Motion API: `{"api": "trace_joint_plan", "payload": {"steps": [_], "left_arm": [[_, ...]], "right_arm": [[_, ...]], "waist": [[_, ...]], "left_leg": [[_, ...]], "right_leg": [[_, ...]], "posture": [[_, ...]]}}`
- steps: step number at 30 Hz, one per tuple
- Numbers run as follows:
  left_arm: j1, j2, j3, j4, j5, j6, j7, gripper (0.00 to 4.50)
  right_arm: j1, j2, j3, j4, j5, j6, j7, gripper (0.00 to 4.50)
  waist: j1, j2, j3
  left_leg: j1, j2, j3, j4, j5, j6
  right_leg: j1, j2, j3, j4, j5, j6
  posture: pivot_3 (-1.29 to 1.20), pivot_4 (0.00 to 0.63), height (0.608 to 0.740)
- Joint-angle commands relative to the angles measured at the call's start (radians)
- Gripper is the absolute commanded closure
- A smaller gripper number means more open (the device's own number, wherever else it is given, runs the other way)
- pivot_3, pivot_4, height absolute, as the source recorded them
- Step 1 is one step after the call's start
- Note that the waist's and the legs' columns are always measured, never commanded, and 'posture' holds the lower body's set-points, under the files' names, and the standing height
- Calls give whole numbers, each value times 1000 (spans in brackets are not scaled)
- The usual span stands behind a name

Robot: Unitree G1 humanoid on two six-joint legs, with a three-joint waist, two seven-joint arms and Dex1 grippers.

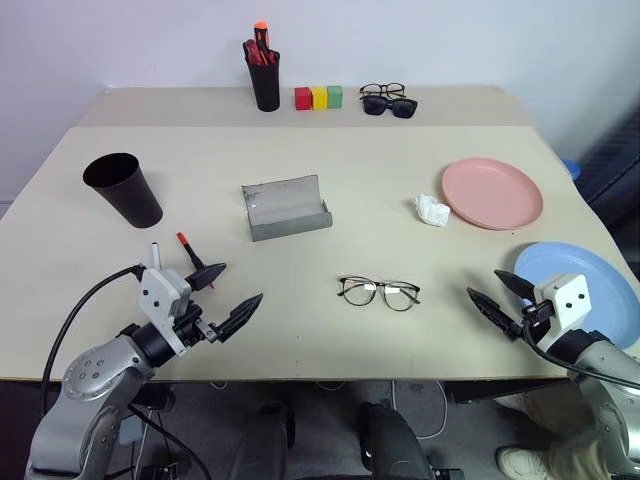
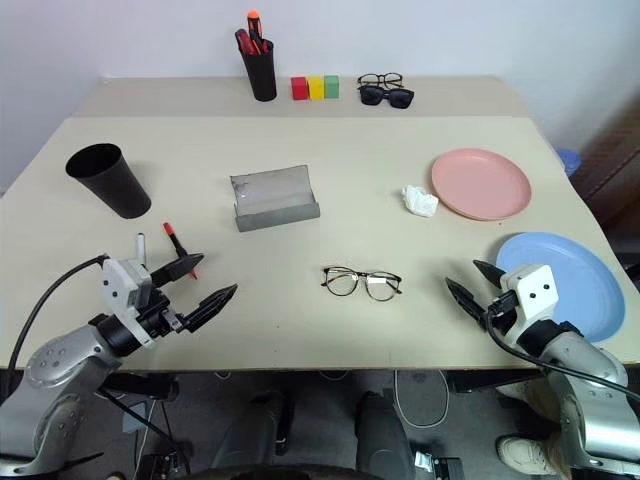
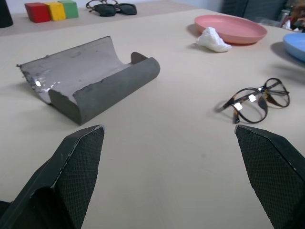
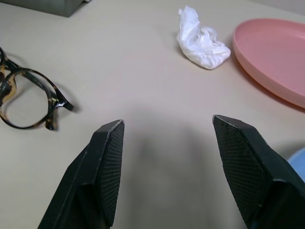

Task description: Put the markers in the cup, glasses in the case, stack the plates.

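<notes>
Two markers lie at the front left: a red-capped one (image 1: 186, 243), partly behind my left gripper's upper finger, and a whitish one (image 1: 155, 253). Behind them stands the wide black cup (image 1: 123, 188). The grey case (image 1: 286, 208) lies open mid-table. In front of it the wire-framed glasses (image 1: 378, 292) rest folded. A pink plate (image 1: 492, 192) sits at the right, and a light blue plate (image 1: 590, 280) nearer, by my right gripper. My left gripper (image 1: 240, 283) hovers open just right of the markers, holding nothing. My right gripper (image 1: 484, 283) is open and empty, right of the glasses.
A crumpled white tissue (image 1: 432, 209) lies beside the pink plate. At the back stand a slim black pen holder (image 1: 265, 75) with red pens, three coloured blocks (image 1: 319, 97), and black sunglasses with another pair (image 1: 388, 100). The table's front edge runs just below both grippers.
</notes>
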Motion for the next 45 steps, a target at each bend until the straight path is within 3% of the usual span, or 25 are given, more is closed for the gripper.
{"api": "trace_joint_plan", "payload": {"steps": [1, 30, 33, 37, 40, 45], "left_arm": [[11, 7, 18, -39, -20, -1, -7, 0], [-1, -27, 34, -64, -25, 33, 111, 0], [-61, -75, 61, -67, -63, 113, 240, 0], [-213, -168, 63, -72, 31, 307, 579, 0], [-347, -247, 91, -63, 22, 487, 773, 0], [-509, -372, 192, -8, 19, 688, 987, 0]], "right_arm": [[-4, -16, -42, -1, 11, -26, 7, 1504], [-98, -18, 24, 47, -6, -38, 25, 1504], [-156, -11, 53, 69, 11, -71, 75, 1504], [-299, -4, 134, 100, 55, -103, 199, 1504], [-394, -3, 188, 139, 68, -106, 273, 1504], [-481, 0, 252, 164, 89, -97, 364, 1504]], "waist": [[-1, 0, 0], [-3, 0, 0], [-2, 0, 0], [-3, -2, 1], [-1, -3, 1], [0, -5, 2]], "left_leg": [[1, 0, 0, 0, 0, 0], [3, 3, 4, 3, 0, 0], [3, 3, 4, 3, 0, 0], [6, 2, 3, 5, 0, 0], [7, 2, 2, 5, 0, 1], [7, 1, 1, 5, 1, 1]], "right_leg": [[0, 0, 0, 1, 0, 0], [0, 1, 1, 5, -2, 3], [0, 1, 1, 6, -2, 3], [3, 2, 1, 9, -1, 6], [5, 3, 1, 10, 2, 11], [5, 4, 1, 10, 5, 11]], "posture": [[0, 150, 740], [0, 150, 740], [0, 150, 740], [0, 150, 740], [0, 150, 740], [0, 150, 740]]}}
